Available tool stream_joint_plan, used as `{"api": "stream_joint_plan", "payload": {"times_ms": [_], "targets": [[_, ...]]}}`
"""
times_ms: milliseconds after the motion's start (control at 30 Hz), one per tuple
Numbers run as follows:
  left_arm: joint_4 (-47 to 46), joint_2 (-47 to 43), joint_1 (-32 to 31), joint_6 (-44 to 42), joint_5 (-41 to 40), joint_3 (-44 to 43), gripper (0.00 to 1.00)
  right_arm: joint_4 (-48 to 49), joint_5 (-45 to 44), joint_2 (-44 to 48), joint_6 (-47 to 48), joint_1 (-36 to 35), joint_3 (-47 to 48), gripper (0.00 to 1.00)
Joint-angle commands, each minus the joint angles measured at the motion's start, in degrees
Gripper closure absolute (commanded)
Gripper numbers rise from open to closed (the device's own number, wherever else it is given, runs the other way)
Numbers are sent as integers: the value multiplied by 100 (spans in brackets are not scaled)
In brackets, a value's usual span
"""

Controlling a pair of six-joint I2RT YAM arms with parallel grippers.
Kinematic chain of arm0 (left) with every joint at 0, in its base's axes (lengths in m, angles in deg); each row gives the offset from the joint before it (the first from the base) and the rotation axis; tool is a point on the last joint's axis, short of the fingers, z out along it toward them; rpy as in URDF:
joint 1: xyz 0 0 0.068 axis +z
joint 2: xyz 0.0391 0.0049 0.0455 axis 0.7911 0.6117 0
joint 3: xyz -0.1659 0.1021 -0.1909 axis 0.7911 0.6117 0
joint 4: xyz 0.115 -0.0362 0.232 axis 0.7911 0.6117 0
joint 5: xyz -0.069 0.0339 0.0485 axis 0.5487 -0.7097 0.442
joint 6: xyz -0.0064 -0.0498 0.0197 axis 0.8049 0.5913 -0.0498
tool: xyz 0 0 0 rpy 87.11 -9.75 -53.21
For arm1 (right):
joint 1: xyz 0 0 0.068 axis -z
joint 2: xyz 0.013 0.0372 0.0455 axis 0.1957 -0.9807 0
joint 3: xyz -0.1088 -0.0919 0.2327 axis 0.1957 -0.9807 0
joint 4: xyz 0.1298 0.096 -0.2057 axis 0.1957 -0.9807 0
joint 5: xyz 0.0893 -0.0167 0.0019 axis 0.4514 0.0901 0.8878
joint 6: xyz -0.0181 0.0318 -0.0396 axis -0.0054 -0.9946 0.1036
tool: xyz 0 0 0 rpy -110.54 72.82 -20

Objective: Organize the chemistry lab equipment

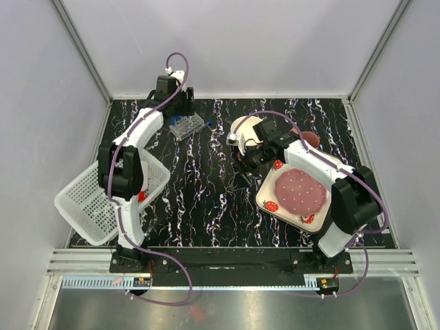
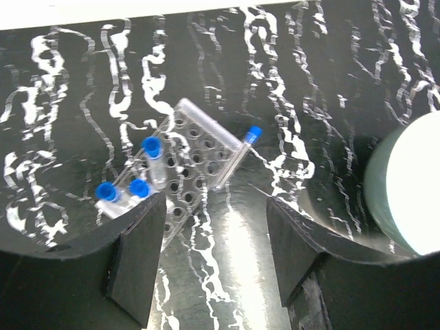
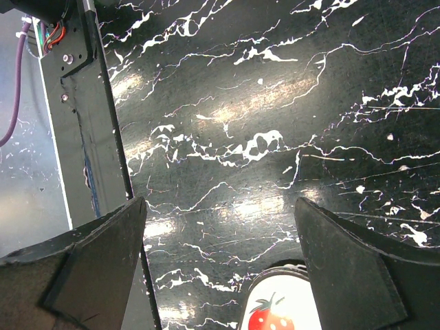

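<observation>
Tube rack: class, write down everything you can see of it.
The tube rack is a clear plastic rectangular tray with rows of round holes, lying diagonally on the black marbled table. Three blue-capped tubes sit at its left end; a fourth tube lies along its right edge. The open left gripper hovers above the rack.

blue-capped tubes (image 2: 154,158) in clear rack (image 2: 196,137)
</observation>
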Motion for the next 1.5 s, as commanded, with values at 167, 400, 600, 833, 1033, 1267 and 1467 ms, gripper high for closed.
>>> {"api": "stream_joint_plan", "payload": {"times_ms": [167,400,600,833,1033,1267,1467], "targets": [[1102,1460,-58,-392,1878,-2096,36,-73,105,3,145,-22,268,6],[1208,2103,-111,-384,2371,-2518,27,-117,122,-32,163,-22,285,6],[989,2349,-199,-304,2644,-2650,26,-143,114,-67,189,-22,294,6],[1085,2586,-216,-120,2153,-2738,26,-178,96,-59,207,-22,303,6],[1235,2630,-208,-119,1801,-2712,26,-178,105,-50,216,-13,303,7],[1252,2595,-155,-84,1370,-2738,21,-196,122,-41,242,-22,312,6],[1366,2674,-146,-190,1036,-2800,21,-222,131,-41,251,-22,312,6]]}}
